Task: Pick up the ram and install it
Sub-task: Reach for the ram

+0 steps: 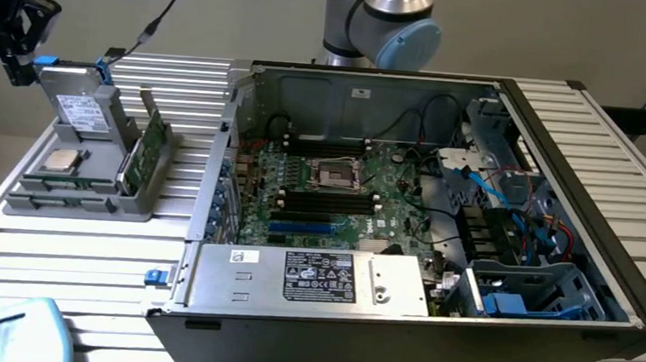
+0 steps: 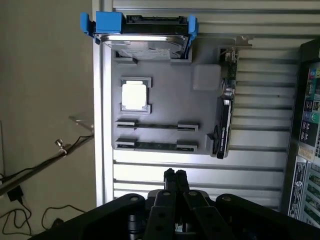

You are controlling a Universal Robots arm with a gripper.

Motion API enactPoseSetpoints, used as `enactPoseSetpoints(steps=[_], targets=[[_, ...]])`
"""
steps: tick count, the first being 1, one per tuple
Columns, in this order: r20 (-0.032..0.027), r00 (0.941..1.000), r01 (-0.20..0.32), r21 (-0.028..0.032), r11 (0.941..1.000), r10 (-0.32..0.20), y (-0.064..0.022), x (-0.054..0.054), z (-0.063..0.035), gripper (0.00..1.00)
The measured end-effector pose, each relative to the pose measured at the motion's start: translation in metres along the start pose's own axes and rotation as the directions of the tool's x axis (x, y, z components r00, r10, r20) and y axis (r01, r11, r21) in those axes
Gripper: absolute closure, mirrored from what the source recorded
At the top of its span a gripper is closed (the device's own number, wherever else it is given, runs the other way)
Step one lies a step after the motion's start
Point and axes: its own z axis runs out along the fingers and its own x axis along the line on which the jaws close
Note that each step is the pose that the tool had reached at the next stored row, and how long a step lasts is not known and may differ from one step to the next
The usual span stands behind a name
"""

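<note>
The ram (image 2: 155, 146) is a narrow dark-green stick standing on edge in a slot of the grey parts holder (image 2: 165, 107). It sits in the slot row closest to my fingertips. In the exterior view a green strip of ram (image 1: 67, 184) shows in the holder's front part, below the silver processor chip (image 1: 61, 160). My gripper (image 2: 175, 175) hangs high over the slatted table beside the holder, fingers pressed together and empty. In the exterior view the gripper (image 1: 17, 70) is at the far left, next to the hard drive (image 1: 79, 100).
The open computer case (image 1: 595, 191) takes up the middle and the exterior view's right, with the motherboard (image 1: 334, 190) and its black memory slots (image 1: 328, 200) inside. An expansion card (image 1: 143, 156) stands upright on the holder's edge. The table's edge and loose cables (image 2: 45, 160) lie beside the holder.
</note>
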Motion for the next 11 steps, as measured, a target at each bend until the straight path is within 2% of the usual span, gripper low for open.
enactPoseSetpoints(steps=[3,5,7,8,11], targets=[[0.0294,0.9996,-0.002,0.0011,1.0,0.002,0.0003,0.005,0.0009,0.89],[0.0459,0.9989,-0.003,0.0014,1.0,0.003,0.0004,0.011,0.0017,0.89],[0.066,0.9978,-0.005,0.0016,1.0,0.005,0.0008,0.016,0.0026,0.89],[0.0742,0.9972,-0.006,0.0008,1.0,0.006,0.0009,0.017,0.0029,0.89],[0.0881,0.9961,-0.006,-0.0047,1.0,0.007,0.0008,0.019,0.0034,0.89]])
